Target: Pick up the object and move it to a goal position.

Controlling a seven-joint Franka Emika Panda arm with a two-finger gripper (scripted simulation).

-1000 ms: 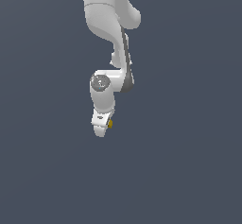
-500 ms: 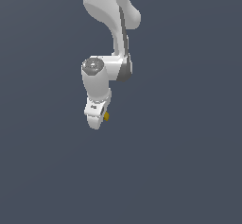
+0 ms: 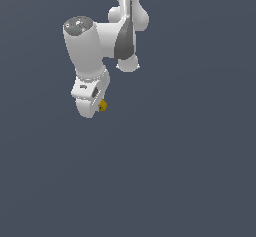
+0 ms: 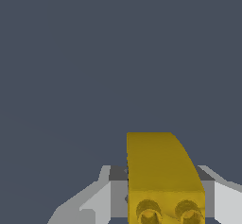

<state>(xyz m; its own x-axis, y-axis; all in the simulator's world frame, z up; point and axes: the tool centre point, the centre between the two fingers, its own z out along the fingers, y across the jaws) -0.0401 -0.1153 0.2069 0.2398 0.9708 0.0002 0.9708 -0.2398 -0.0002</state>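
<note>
The object (image 3: 103, 105) shows in the exterior view as a tiny mustard-yellow bit poking out beside the white gripper (image 3: 95, 110). In the wrist view the object (image 4: 160, 171) is a mustard-yellow block with a curved side and two round studs on its near face. It sits clamped between the gripper's grey-white fingers (image 4: 99, 202), which are shut on it. The gripper (image 4: 163, 204) hangs well above the dark grey floor, at the exterior view's upper left.
A plain dark grey surface (image 3: 190, 171) fills both views. The white arm (image 3: 120, 31) reaches down from the top of the exterior view. Nothing else shows.
The arm has swung toward the exterior view's left and upward, carrying the object with it. The wrist now appears larger in the picture. The grip has stayed shut.
</note>
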